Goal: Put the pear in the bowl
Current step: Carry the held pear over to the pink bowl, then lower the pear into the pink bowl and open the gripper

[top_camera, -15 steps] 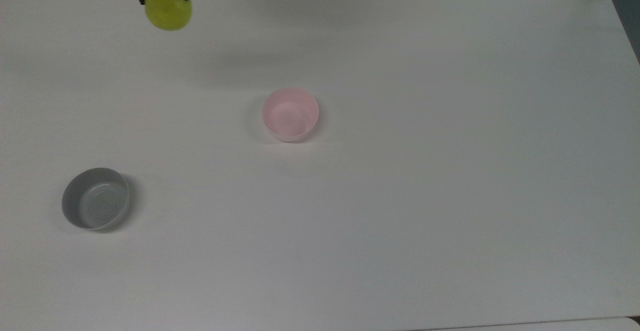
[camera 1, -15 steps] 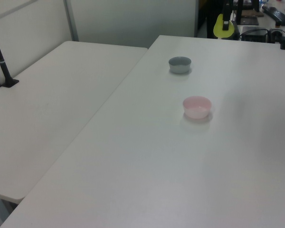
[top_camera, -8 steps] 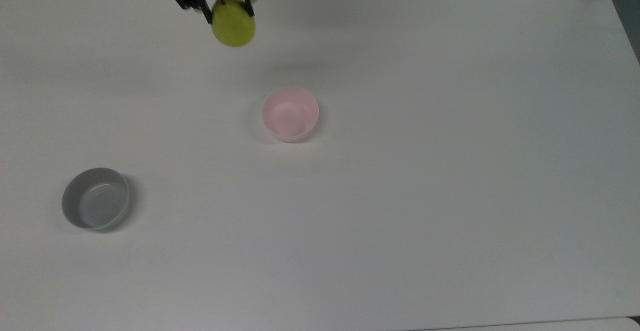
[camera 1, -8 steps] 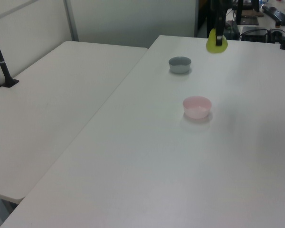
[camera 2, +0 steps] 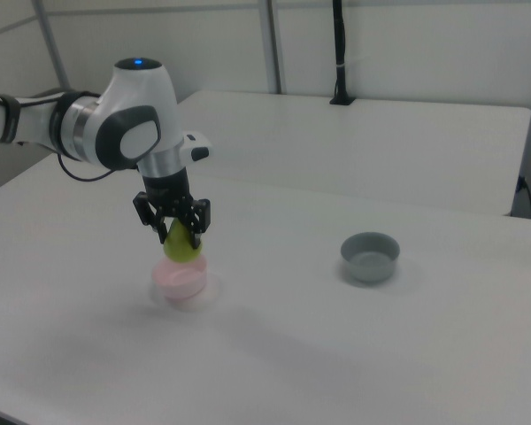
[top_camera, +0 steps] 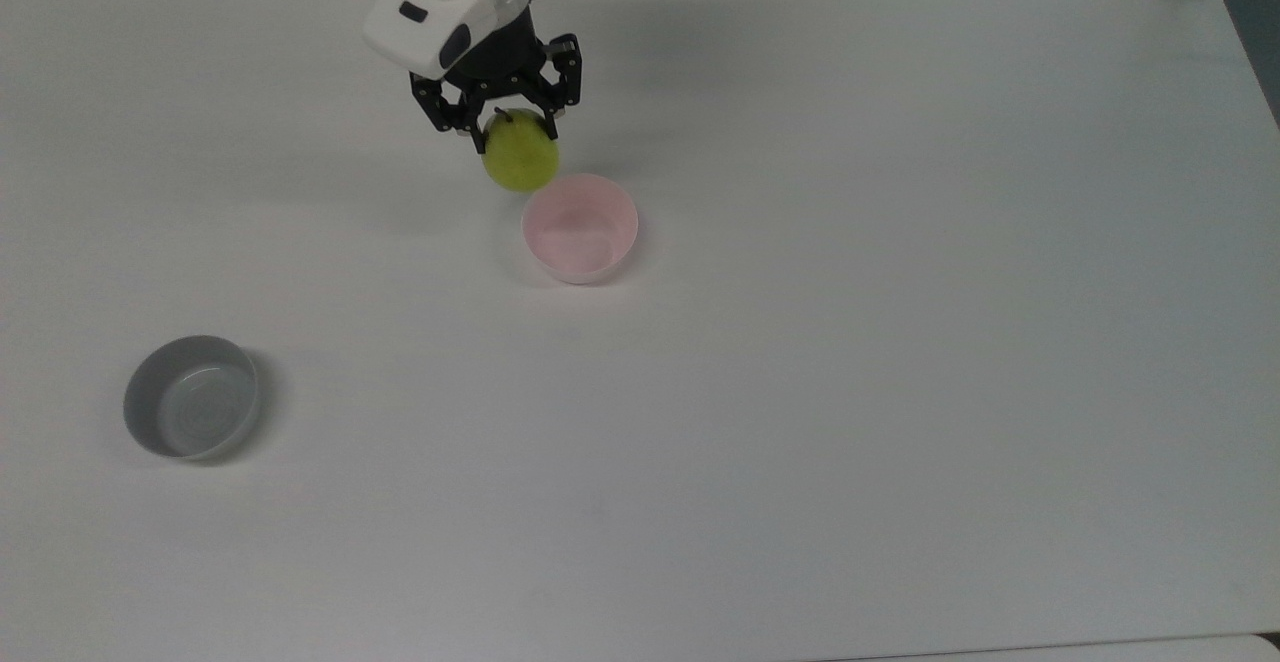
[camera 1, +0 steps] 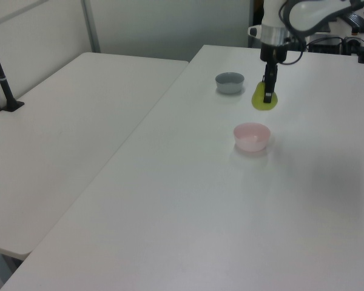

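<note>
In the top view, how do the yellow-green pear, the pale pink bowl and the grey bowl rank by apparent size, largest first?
1. Grey plastic bowl, slightly wider than the pink one.
2. Pale pink plastic bowl.
3. Yellow-green pear, clearly smallest, though it is held in the gripper above the table, so nearer the camera.

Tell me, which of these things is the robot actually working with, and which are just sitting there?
In use: pear, held by the gripper; pink bowl, where it goes.
Just sitting there: grey bowl, white table.

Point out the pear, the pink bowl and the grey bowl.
pear (top_camera: 520,162), top view, middle of its yellow-green body.
pink bowl (top_camera: 580,229), top view, inside of its floor.
grey bowl (camera 2: 369,254), right view, its outer wall.
</note>
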Action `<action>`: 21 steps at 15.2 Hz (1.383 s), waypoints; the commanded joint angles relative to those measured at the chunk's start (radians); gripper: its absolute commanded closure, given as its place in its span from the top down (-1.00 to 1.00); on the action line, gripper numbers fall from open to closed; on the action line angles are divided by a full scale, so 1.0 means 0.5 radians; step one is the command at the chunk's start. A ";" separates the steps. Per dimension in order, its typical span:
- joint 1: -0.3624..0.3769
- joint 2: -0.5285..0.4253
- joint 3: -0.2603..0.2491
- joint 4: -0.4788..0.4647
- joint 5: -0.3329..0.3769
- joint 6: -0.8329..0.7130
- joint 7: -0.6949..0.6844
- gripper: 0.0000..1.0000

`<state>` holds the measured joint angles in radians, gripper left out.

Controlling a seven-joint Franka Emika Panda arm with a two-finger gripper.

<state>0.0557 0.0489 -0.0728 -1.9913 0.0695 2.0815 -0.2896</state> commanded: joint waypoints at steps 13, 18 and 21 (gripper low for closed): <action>0.017 0.295 0.158 -0.082 0.024 0.405 0.110 -0.31; 0.011 0.295 0.158 -0.064 0.021 0.399 0.189 0.74; -0.004 0.255 0.158 -0.024 0.021 0.359 0.278 1.00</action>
<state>0.0575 0.2011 0.0048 -2.0171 0.0695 2.2648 -0.2039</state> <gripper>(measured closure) 0.004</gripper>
